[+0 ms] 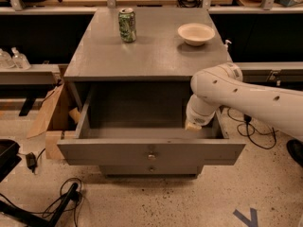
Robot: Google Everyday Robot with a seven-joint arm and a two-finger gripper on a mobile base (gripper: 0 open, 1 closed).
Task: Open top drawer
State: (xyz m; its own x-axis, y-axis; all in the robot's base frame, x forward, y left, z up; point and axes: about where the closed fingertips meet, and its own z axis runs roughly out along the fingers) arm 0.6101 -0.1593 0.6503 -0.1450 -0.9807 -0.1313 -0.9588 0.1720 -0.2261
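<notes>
**A:** While the top drawer (109, 151) hangs wide open at the front of the grey cabinet (142, 56), where is the gripper (193, 126)?

**B:** Down inside the drawer, at its three o'clock end, just beside the side wall and just behind the front panel. The white arm (246, 96) sweeps in from four o'clock of the frame and bends down over the drawer's edge.

**A:** Clenched or released?

**B:** I cannot tell. Only a pale tan tip shows beneath the wrist.

**A:** And the drawer itself?

**B:** It is pulled out toward six o'clock, plain grey inside. Its wide front panel has a small round knob (151, 156) dead centre. The gripper sits apart from that knob, off at its two o'clock. Below the panel a second knob (151, 169) peeks out on a lower drawer (128, 169), which is shut.

**A:** Up top?

**B:** A green can (127, 26) stands upright at eleven o'clock of the cabinet top. A cream bowl (196, 33) sits at one o'clock, well apart from the can.

**A:** Down on the floor?

**B:** Cardboard (49, 112) leans beside the cabinet at nine o'clock, and black cables (57, 202) trail at seven o'clock.
</notes>
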